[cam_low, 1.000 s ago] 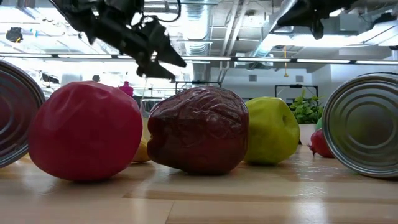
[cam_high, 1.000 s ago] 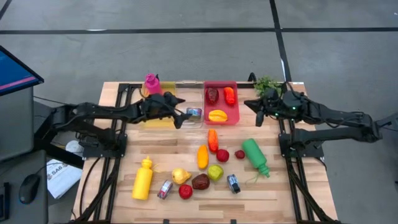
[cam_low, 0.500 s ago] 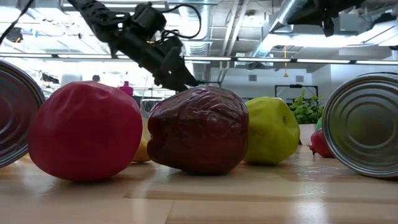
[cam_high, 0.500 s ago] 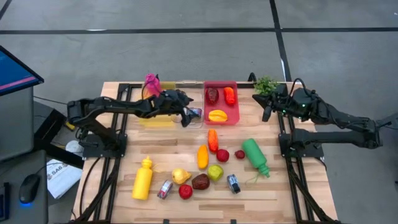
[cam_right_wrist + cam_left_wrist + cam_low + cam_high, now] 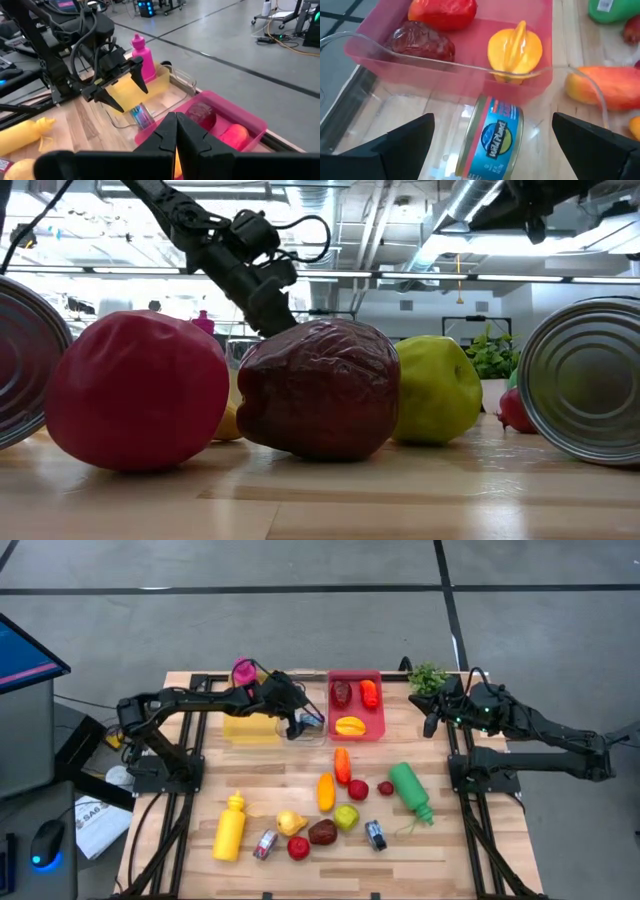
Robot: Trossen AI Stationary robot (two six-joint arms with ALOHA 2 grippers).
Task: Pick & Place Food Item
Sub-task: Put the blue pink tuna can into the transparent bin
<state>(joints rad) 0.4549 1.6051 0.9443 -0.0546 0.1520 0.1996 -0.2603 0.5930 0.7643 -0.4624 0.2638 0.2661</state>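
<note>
A tin can with a blue label point(image 5: 492, 140) lies on its side in a clear bin point(image 5: 395, 107), next to the red bin point(image 5: 378, 705); it also shows in the high view point(image 5: 314, 721) and the right wrist view point(image 5: 141, 116). My left gripper point(image 5: 493, 119) is open and hangs over the can, one finger on each side, well apart from it point(image 5: 301, 726). In the low view a dark red fruit point(image 5: 320, 385) hides its fingertips. My right gripper point(image 5: 176, 127) is shut and waits near the table's far right corner point(image 5: 430, 716).
The red bin holds a dark red fruit point(image 5: 422, 44), a red pepper point(image 5: 442, 11) and a yellow fruit point(image 5: 515, 47). A yellow bin point(image 5: 250, 728) with a pink bottle point(image 5: 243, 670) stands left of the can. Loose fruit, cans and bottles cover the table's near half point(image 5: 325, 810).
My left gripper has moved toward the table's right edge and down, from beside the yellow bin to over the can in the clear bin. My right gripper drew back a little toward the right edge, then held still.
</note>
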